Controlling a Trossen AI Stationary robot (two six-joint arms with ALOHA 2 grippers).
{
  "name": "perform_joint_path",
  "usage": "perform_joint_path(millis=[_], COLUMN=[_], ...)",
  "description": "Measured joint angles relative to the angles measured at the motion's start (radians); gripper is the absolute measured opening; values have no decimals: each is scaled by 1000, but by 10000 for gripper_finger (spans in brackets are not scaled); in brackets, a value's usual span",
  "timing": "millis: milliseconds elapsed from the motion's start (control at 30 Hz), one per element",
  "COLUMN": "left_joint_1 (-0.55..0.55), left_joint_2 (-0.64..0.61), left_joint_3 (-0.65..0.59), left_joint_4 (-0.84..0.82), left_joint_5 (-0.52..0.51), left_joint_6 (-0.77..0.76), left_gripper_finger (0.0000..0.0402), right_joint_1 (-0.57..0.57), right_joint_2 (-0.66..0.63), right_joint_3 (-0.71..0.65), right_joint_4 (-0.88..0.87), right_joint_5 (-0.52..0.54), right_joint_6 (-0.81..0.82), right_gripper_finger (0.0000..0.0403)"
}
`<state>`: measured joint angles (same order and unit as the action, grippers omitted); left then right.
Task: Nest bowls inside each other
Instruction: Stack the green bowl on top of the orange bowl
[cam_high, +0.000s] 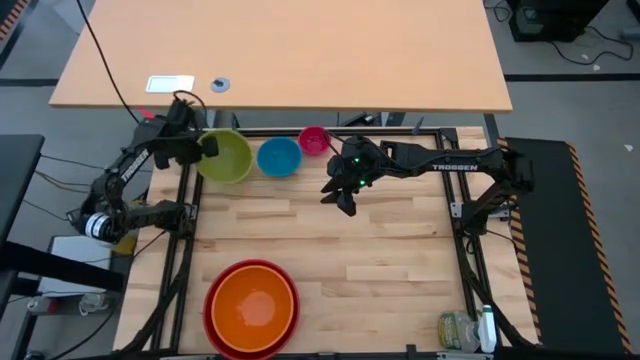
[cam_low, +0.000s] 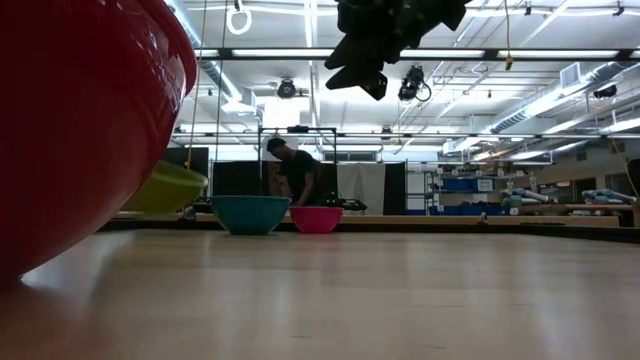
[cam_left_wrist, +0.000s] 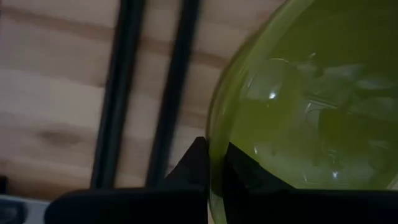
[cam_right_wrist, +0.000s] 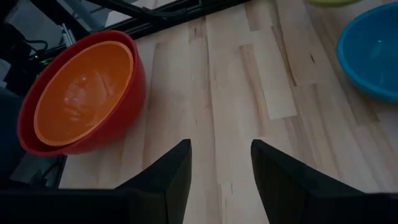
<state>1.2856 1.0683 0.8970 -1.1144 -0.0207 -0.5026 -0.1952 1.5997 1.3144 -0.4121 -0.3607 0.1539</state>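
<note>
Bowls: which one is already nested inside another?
The orange bowl. It sits inside the red bowl at the table's near edge. The green, blue and pink bowls each hold nothing and stand in a row apart.

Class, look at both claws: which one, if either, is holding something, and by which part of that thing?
The left claw is shut on the lime green bowl, pinching its rim on the side away from the blue bowl. The right claw is open over bare table, holding nothing.

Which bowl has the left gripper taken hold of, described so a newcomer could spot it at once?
Look along the far edge of the wooden table, where three bowls sit in a row. It is the lime green bowl at the left end, its rim pinched by the left gripper. It is larger than the blue bowl and pink bowl beside it, and tilted.
</note>
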Motion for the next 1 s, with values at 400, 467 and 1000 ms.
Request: perform_joint_path(millis=[400, 467, 1000], left_joint_1=[-178, -253, -1198], left_joint_2=[-102, -118, -115], left_joint_3=[199, 220, 290], left_joint_4=[-176, -188, -208], left_joint_5=[204, 226, 266], left_joint_6=[116, 98, -322], left_gripper_finger=[16, 16, 16], right_joint_1=[-55, -68, -126], right_joint_2=[0, 0, 0], right_joint_3=[0, 0, 0], right_joint_4=[68, 69, 71], right_joint_5=[22, 22, 26], right_joint_6=[71, 83, 114], right_gripper_finger=[173, 173, 173])
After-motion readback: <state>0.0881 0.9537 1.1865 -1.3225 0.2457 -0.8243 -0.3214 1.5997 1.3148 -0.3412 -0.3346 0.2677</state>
